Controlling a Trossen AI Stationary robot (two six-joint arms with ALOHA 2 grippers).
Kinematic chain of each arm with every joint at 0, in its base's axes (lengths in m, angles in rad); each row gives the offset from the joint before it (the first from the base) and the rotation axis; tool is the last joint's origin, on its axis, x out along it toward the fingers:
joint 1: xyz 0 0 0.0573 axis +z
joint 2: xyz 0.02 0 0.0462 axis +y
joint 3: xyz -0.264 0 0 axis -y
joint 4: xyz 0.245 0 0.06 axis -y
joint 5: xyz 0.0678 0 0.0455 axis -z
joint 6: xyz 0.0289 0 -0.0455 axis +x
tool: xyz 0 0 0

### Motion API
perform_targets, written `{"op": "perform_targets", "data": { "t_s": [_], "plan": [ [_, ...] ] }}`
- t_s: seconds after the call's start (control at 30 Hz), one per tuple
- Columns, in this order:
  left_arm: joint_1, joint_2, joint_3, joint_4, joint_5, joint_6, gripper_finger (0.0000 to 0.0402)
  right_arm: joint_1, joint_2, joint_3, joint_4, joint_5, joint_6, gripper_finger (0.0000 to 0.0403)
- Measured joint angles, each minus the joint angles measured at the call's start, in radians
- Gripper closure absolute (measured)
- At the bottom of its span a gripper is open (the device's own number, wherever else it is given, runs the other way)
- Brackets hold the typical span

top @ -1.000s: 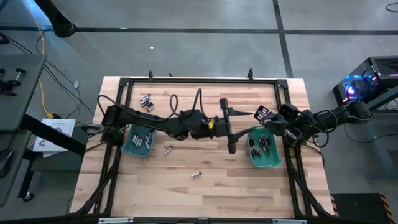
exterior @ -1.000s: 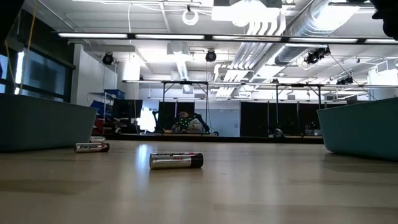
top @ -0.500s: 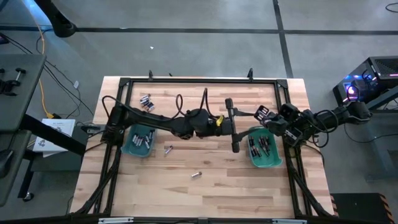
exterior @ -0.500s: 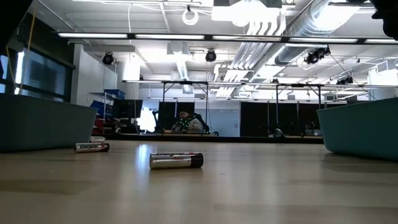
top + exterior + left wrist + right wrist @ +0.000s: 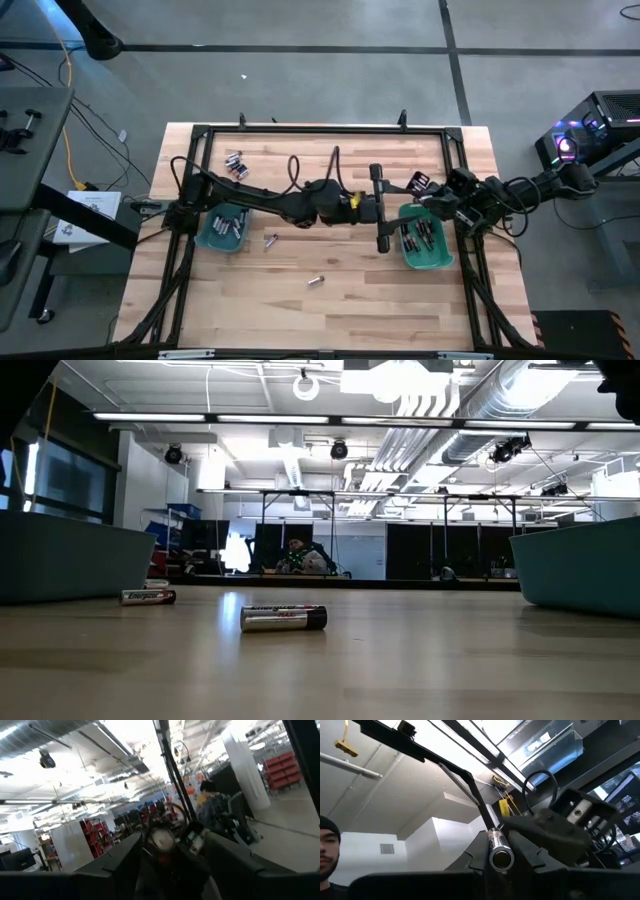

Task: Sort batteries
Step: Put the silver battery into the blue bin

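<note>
Batteries (image 5: 421, 236) fill your right teal bin (image 5: 444, 258) from above, beside the left gripper (image 5: 381, 210), fingers apart. Low down, batteries lie on the table (image 5: 400, 660). Your right gripper (image 5: 500, 856) clamps a cell (image 5: 498, 851).
</note>
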Motion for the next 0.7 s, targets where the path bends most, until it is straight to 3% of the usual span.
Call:
{"op": "perform_targets", "data": {
  "t_s": [0.3,0.7],
  "plan": [
    [-0.011,0.037,0.056,-0.006,-0.044,0.001,0.0216,0.0,0.0,0.0,0.013,0.0,0.0,0.0371],
    [-0.013,0.032,0.056,-0.01,-0.053,-0.075,0.0349,0.0,-0.001,0.0,0.027,-0.006,0.008,0.0369]
  ]
}}
